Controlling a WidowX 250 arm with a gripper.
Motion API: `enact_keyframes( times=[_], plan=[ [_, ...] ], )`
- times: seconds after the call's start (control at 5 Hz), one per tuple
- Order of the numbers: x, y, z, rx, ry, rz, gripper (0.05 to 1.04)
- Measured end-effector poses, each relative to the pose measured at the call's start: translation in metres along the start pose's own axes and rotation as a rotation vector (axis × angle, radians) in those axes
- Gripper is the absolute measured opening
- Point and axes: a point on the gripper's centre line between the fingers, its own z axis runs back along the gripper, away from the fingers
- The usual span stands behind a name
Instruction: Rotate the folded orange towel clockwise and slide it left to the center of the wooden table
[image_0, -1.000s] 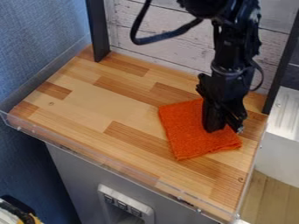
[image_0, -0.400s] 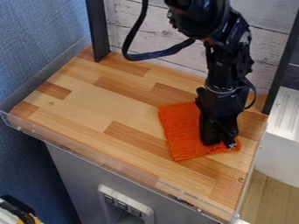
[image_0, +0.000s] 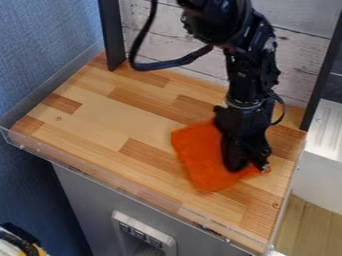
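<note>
My black gripper (image_0: 247, 167) hangs down over the right part of the wooden surface, its tip against an orange cloth (image_0: 199, 159). The cloth lies under and to the left of the gripper, slightly blurred, with a small bit showing at the right of the tip. The gripper covers the cloth's right part, and whether any fabric is pinched cannot be made out.
The wooden tabletop (image_0: 113, 125) has a low transparent rim (image_0: 133, 192) along its front and left edges. Dark posts (image_0: 112, 35) stand at the back, before a white plank wall. At the right is a white unit (image_0: 320, 150).
The cloth has shifted a little left and toward the front edge. My gripper has moved left and forward compared with a second ago, and the arm above it has swung left.
</note>
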Motion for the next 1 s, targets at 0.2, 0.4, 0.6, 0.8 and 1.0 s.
enact_keyframes(
  times=[0.2,0.4,0.6,0.8,1.0],
  plan=[
    [-0.007,0.007,0.0,-0.003,0.006,0.119,0.059],
    [-0.013,0.018,-0.001,0.004,0.01,0.229,0.059],
    [-0.02,0.031,0.0,0.013,0.025,0.325,0.059],
    [-0.026,0.041,0.001,0.026,0.029,0.4,0.059],
    [-0.029,0.051,0.001,0.04,0.023,0.458,0.059]
  ],
)
